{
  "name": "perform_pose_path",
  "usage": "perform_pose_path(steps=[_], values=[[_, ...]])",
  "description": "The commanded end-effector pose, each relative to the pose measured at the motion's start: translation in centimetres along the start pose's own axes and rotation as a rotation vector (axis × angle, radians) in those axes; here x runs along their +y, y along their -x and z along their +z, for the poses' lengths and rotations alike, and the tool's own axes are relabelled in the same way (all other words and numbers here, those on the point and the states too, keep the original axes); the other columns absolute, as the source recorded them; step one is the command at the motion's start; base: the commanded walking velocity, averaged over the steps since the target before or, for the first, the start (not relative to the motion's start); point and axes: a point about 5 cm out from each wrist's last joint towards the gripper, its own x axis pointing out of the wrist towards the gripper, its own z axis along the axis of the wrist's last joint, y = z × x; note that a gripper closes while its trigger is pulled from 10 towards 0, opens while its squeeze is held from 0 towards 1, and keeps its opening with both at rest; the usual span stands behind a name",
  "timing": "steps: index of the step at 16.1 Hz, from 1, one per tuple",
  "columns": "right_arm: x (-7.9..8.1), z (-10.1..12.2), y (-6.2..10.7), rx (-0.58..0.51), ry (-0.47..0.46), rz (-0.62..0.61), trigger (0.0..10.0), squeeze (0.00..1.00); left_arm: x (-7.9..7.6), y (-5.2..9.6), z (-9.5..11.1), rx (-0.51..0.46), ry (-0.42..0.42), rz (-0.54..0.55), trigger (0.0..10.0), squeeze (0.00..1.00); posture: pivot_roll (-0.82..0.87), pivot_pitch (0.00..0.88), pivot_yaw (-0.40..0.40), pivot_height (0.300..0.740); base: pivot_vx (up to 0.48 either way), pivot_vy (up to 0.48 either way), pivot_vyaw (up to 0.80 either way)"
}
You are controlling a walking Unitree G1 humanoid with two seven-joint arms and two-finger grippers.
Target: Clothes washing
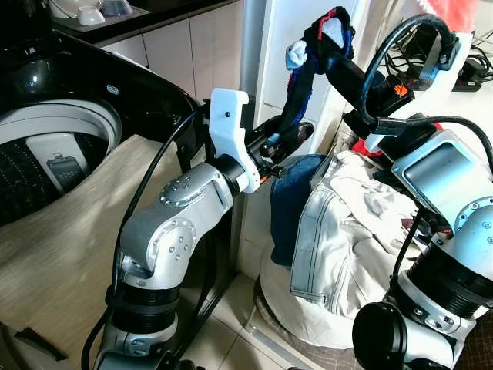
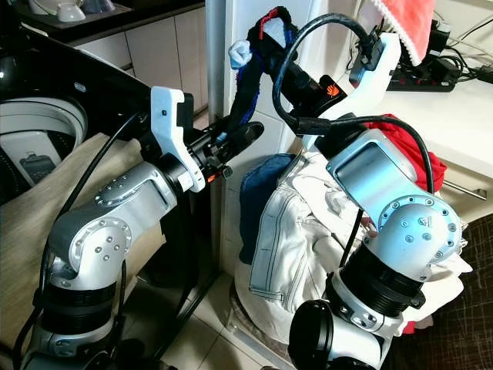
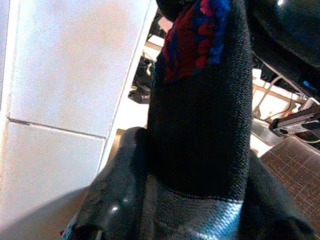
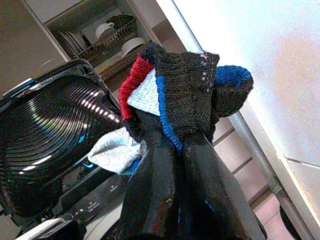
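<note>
Both the right gripper and left gripper pinch a black knit sock with red-blue trim above a laundry basket heaped with a white denim jacket.

A home laundry corner: washing machine, laundry pile, dish rack

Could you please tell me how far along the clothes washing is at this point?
Done: the washing machine stands open. In hand: a dark knitted garment with red and blue trim is stretched between the right gripper, clamped on its upper end, and the left gripper, clamped on its lower end. Left: the white jacket, jeans and red cloth wait in the pile.
</note>
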Motion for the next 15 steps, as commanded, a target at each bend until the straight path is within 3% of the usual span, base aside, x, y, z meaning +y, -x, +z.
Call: perform_pose_path(steps=[1,8,9,10,11,12,13,14,15], values=[[0.3,0.1,0.0,-0.004,0.015,0.011,0.0,0.00,-0.4,0.0,0.5,-0.025,-0.005,-0.028,0.0,0.00,-0.09,0.000,-0.050,0.740,0.000,0.000,0.00],[0.4,0.2,0.1,-0.003,0.021,0.012,0.0,0.00,0.0,0.2,0.9,-0.070,0.017,-0.007,0.0,0.00,-0.09,0.000,-0.049,0.740,0.000,0.000,0.00],[0.4,0.2,0.1,0.000,0.032,0.008,3.2,0.00,0.7,0.3,1.6,-0.107,0.010,0.035,0.0,0.00,-0.09,0.000,-0.047,0.740,0.000,0.000,0.00],[0.3,0.1,0.0,0.005,0.044,-0.002,9.1,0.00,1.6,0.4,2.3,-0.147,-0.006,0.086,0.0,0.00,-0.09,0.000,-0.046,0.740,0.000,0.000,0.00],[0.3,0.1,0.0,0.003,0.030,0.007,10.0,0.38,2.0,0.5,2.7,-0.159,-0.017,0.107,0.0,0.00,-0.09,0.000,-0.046,0.740,0.000,0.000,0.00],[0.4,0.1,0.0,0.003,0.017,0.029,10.0,1.00,3.0,0.8,3.7,-0.182,-0.039,0.142,0.0,0.00,-0.08,0.000,-0.045,0.740,0.000,0.000,0.00],[0.4,0.0,0.0,0.023,0.038,0.009,10.0,1.00,3.8,1.0,4.6,-0.202,-0.062,0.169,0.0,0.00,-0.08,0.000,-0.043,0.740,0.000,0.000,0.00],[0.4,-0.5,0.0,0.071,0.052,0.012,10.0,0.36,4.8,1.3,5.5,-0.218,-0.088,0.218,0.0,0.00,-0.08,0.000,-0.042,0.740,0.000,0.000,0.00],[0.8,-0.8,0.1,0.106,0.103,0.029,10.0,0.00,5.7,1.7,6.4,-0.236,-0.127,0.279,0.0,0.00,-0.08,0.000,-0.041,0.740,0.000,0.000,0.00]])
